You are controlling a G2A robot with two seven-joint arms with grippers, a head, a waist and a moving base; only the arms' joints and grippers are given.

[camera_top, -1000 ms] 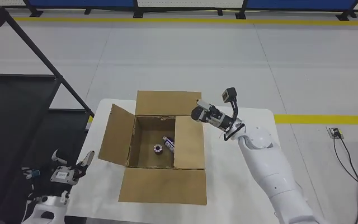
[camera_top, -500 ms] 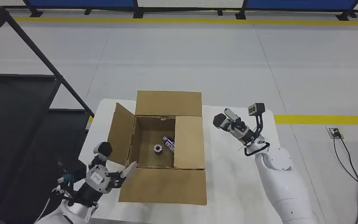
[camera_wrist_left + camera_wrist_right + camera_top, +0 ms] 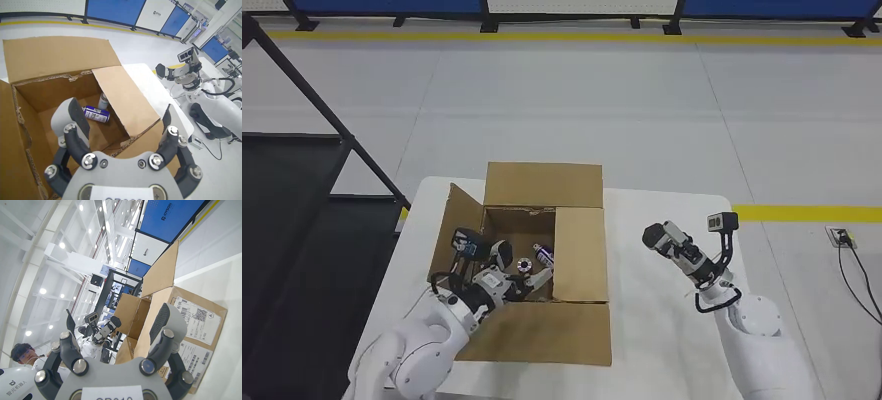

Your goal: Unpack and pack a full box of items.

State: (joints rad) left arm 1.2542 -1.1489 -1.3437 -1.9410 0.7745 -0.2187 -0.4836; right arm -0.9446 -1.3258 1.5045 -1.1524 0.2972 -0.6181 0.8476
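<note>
From the top, the open box (image 3: 504, 262) stands on the white table (image 3: 662, 330) with three flaps spread out and the right one leaning in over the opening. The left gripper (image 3: 523, 281) is low over the box's near side, fingers apart, above the floor of the box. A purple-blue can (image 3: 544, 257) lies on that floor near the right flap, and a small round item (image 3: 525, 266) lies just beside it, close to the fingertips. The right gripper (image 3: 656, 237) is over bare table to the right of the box, well apart from it.

In the left wrist view the fingers stand wide apart and hold nothing. The can lies on its side between them, farther off, with a white label whose print is too small to read. A pale bottle (image 3: 103, 101) is just beside the can, against the box wall.

In the right wrist view the fingers are also spread and empty. The box's outer side carries white shipping labels (image 3: 198, 321) with barcodes, a square code and small print.
</note>
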